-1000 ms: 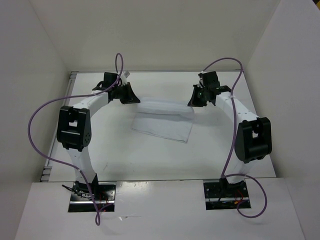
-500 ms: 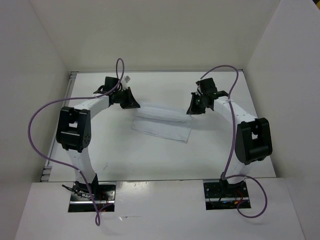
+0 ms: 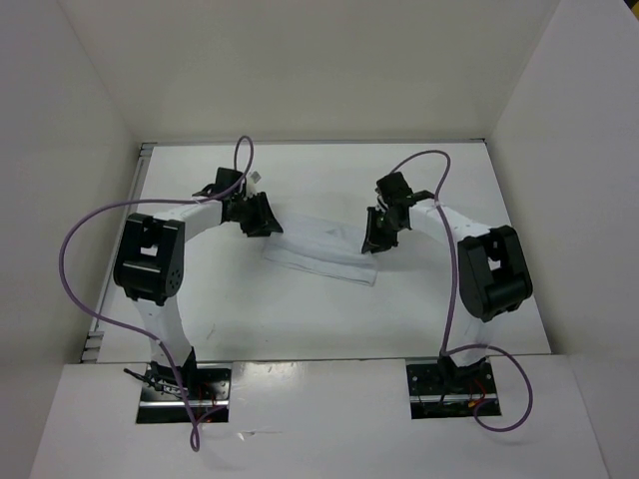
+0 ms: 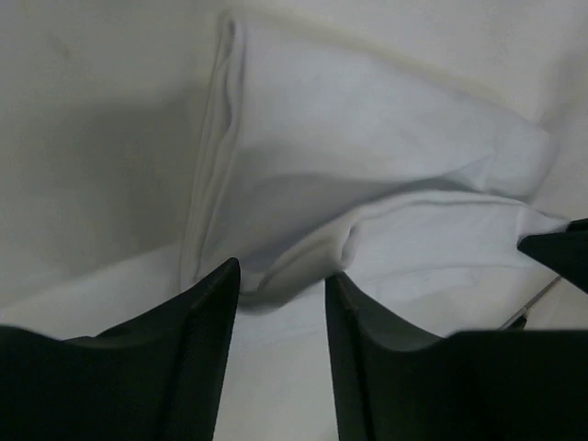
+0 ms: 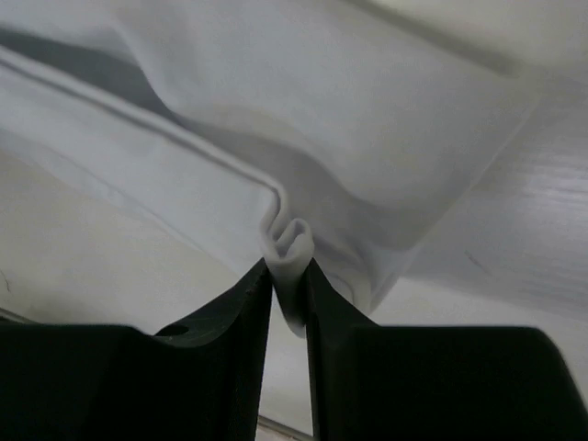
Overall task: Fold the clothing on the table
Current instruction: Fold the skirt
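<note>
The white clothing lies on the table as a narrow folded strip between my two grippers. My left gripper is at the strip's left end. In the left wrist view its jaws stand open, and a rolled edge of the clothing lies just past the tips, gripped by neither. My right gripper is at the strip's right end. In the right wrist view its jaws are close together, with a bunched fold of the clothing wedged between the tips.
Upright white wall panels enclose the table on the left, back and right. Purple cables loop off both arms. The arm bases sit at the near edge.
Both grippers came toward the near side and inward, carrying the far edge of the clothing over itself, so it is now narrower. The left jaws have opened off the fabric.
</note>
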### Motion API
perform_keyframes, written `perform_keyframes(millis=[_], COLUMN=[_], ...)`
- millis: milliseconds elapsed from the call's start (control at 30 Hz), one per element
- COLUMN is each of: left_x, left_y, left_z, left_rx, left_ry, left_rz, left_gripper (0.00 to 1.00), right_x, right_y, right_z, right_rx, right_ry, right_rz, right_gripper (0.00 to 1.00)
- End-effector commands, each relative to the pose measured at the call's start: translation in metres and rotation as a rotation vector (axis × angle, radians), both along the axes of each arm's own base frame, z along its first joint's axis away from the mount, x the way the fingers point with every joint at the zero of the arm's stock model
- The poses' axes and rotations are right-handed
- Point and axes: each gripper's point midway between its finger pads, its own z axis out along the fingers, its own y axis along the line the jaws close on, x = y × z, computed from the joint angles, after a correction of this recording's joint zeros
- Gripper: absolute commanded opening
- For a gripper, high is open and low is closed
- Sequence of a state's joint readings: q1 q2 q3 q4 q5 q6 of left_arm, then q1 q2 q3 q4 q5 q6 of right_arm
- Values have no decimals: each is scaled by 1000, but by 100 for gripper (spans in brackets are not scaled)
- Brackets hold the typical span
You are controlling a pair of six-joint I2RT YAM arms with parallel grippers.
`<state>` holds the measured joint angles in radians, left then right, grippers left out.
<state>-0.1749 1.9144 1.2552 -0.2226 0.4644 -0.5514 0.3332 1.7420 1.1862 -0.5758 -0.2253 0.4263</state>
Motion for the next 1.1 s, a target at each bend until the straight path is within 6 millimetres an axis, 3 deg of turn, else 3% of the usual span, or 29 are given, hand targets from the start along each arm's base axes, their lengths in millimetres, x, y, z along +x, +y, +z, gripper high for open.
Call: perform_keyframes(millis=[0, 33, 67, 133, 167, 233, 267, 333, 467, 500, 567, 600, 733, 833, 933, 1067], left_x=[-34, -53, -64, -90, -108, -122, -122, -116, -80, -75, -61, -54, -47, -59, -64, -59], left_y=[3, 8, 10, 16, 15, 21, 26, 31, 29, 26, 22, 21, 25, 33, 40, 41], left_z=[-3, -13, 1, 3, 13, 33, 39, 58, 88, 90, 85, 78, 51, 33, 24, 21], left_rx=[-4, 8, 6, 18, 11, 14, 32, 52, 66, 61, 55, 58, 103, 143, 175, 177], left_ry=[86, 135, 122, 162, 154, 125, 105, 47, -46, -55, -56, -45, 14, 60, 68, 39], left_rz=[17, 34, 34, 49, 49, 78, 105, 130, 125, 105, 90, 89, 109, 126, 145, 153], left_gripper=[53, 57, 59, 65, 70, 70, 70, 71, 71, 71, 71, 71, 70, 70, 70, 65], right_x=[-42, -50, -63, -85, -95, -101, -103, -87, -45, -36, -17, -12, 4, 1, -1, -1], right_y=[10, 11, 15, 13, 13, 9, 6, 1, 2, 5, 15, 21, 30, 17, -4, -31], right_z=[-5, -2, 11, 18, 38, 54, 66, 82, 92, 80, 83, 74, 67, 58, 63, 62], right_rx=[9, 13, 24, 21, 49, 63, 74, 76, 47, 29, 48, 55, 45, -17, -96, -139], right_ry=[124, 132, 135, 155, 132, 105, 69, 6, -50, -25, -55, -30, -38, -35, -71, -86], right_rz=[9, 3, -4, -27, -49, -82, -94, -119, -120, -110, -95, -86, -60, -100, -178, -256], right_gripper=[27, 30, 36, 41, 41, 41, 41, 41, 41, 39, 37, 37, 37, 37, 39, 40])
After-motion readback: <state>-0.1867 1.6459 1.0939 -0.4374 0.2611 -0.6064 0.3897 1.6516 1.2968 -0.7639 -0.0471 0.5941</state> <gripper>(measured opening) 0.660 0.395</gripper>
